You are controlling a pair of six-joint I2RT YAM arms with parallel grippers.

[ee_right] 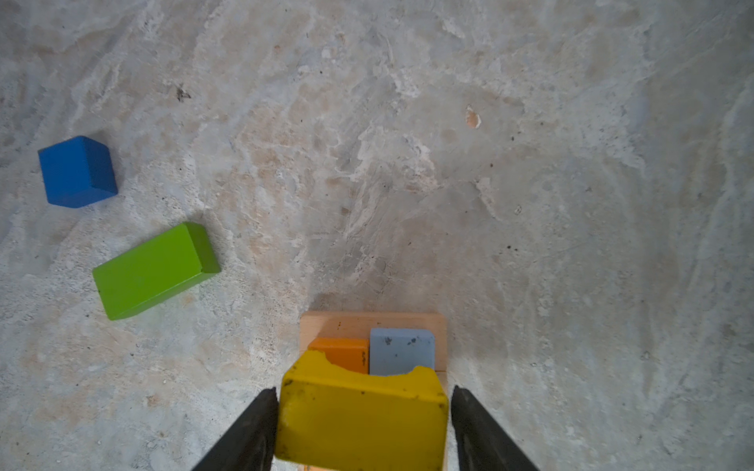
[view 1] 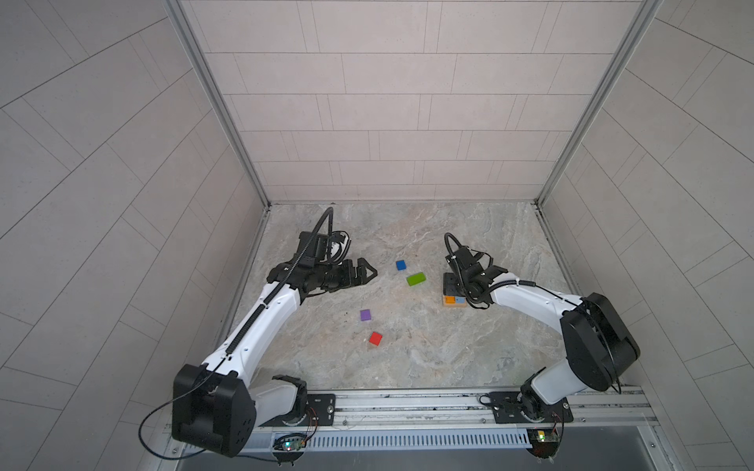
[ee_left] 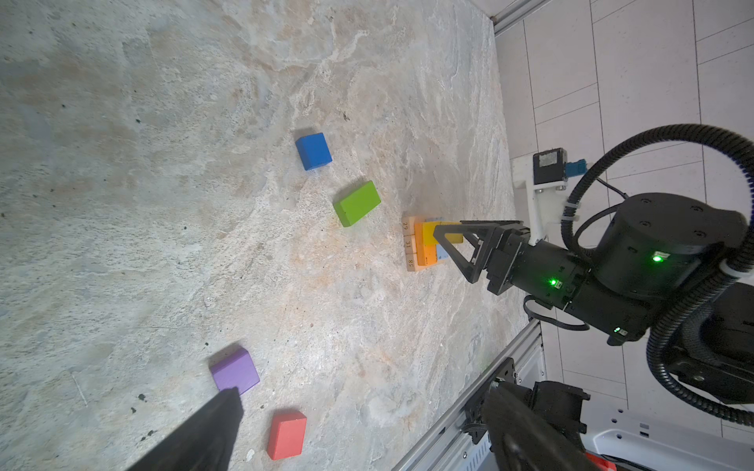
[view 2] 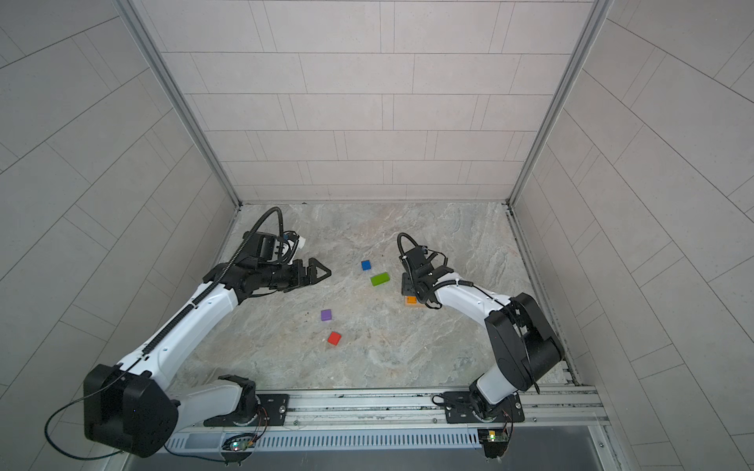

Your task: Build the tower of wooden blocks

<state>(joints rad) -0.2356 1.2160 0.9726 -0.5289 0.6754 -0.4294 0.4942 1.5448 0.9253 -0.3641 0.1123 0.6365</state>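
Third layer in hand at the wood block tower (view 1: 453, 301). Straddles the yellow bar (ee_right: 361, 420) with the right tool (ee_right: 364, 390), one finger against the bar's side and a sliver of daylight at the other. Cannot tell whether pinching or merely bracketing. Holds that bar low over the orange bar (ee_right: 340, 352) and the light-blue bar (ee_right: 402, 350), which lie side by side on the tan bars (ee_right: 347, 324). Looks seated or very nearly so, by the look of it.

Next, most likely, calls for a clean release and a straight lift, with no sideways drag on the stack. After that, probably the green bar (ee_right: 153, 269), lying flat on the bench (ee_right: 571, 163) near the tower, with the dark-blue cube (ee_right: 75, 171) just beyond. Leaves the purple cube (ee_left: 234, 369) and red cube (ee_left: 287, 434) well apart from the tower, nearer the left tool (view 1: 367, 274), which is spread wide and empty above the bench.
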